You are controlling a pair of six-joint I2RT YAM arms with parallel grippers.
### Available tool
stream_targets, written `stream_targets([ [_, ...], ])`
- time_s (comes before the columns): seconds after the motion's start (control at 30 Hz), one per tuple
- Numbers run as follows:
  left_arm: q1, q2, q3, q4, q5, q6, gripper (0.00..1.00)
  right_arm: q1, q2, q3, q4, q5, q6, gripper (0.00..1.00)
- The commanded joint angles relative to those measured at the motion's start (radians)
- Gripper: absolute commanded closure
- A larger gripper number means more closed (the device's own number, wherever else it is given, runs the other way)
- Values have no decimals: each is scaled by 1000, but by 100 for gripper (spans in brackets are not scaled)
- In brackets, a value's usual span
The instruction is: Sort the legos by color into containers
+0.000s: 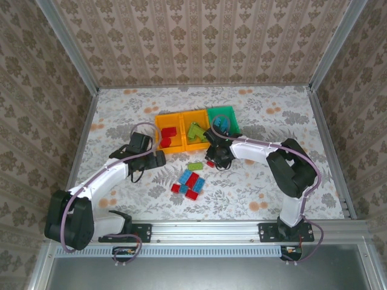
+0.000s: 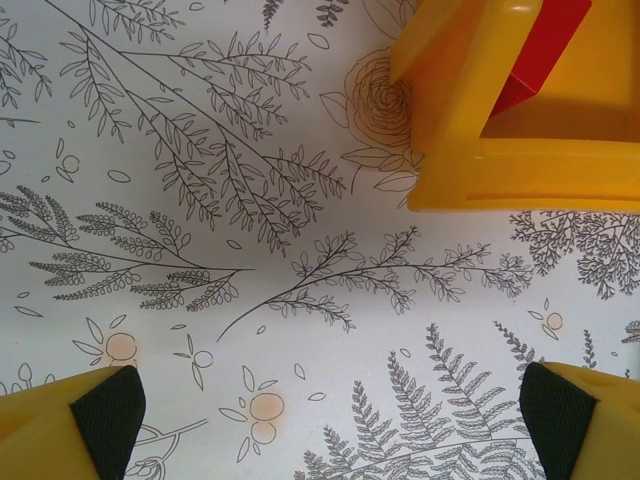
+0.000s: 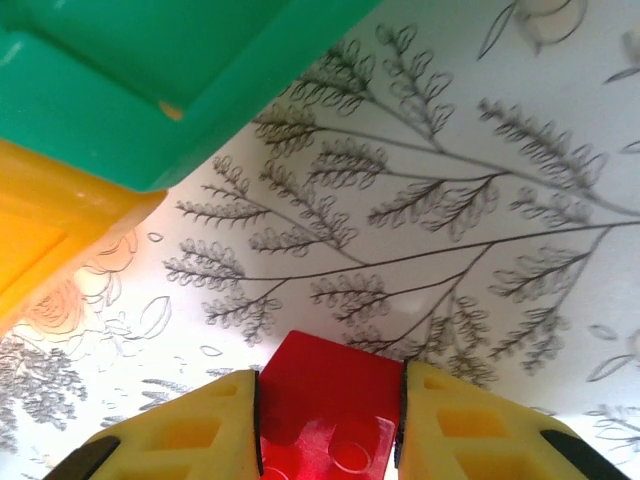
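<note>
Right wrist view: we see the right hand (image 3: 328,425) clenched on a small red studded plastic brick (image 3: 330,385), with a yellow finger (image 3: 190,435) pressed to each side of it.
Brick and worktop: we cannot tell whether the brick rests on the leaf-printed worktop (image 3: 480,200) or hangs just above it.
Beyond the right hand: a corner of the green plastic bin (image 3: 150,80) and the orange middle bin (image 3: 50,230) joined to it lie near, towards the upper left.
Left wrist view: the left hand (image 2: 330,410) is released, its black pads (image 2: 108,410) spread wide above the worktop. Ahead is a corner of the orange end bin (image 2: 470,150).
Top external view: the right hand sits just in front of the middle and green bins. The left hand is beside the end bin's near left corner.
Bin contents: we see red bricks (image 1: 168,134) in the end bin, lime green bricks (image 1: 195,131) in the middle bin and light blue bricks (image 1: 221,124) in the green bin.
Loose bricks: a cluster of red and light blue bricks (image 1: 188,182) lies between the arms. A single lime green brick (image 1: 195,165) lies just beyond it.
</note>
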Motion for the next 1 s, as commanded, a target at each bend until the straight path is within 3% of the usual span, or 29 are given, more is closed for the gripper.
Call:
stream_targets([
  [0.0,12,-12,-14,8,2,10,0,-10,-21,-14,-154,106,-79,72],
  [0.2,20,-12,-11,2,-7,10,0,13,-56,44,-100,83,-195,72],
  [0.37,29,-15,-15,-12,-14,1,0,19,-38,132,100,-89,-237,71],
  [0.5,31,-21,-26,-13,-5,-5,0,21,18,237,222,-211,-226,71],
  [0.7,31,-22,-35,-5,10,-16,0,21,133,407,263,-293,-204,70],
  [0.97,33,-11,-30,3,21,-23,0,21,302,598,285,-310,-158,69],
])
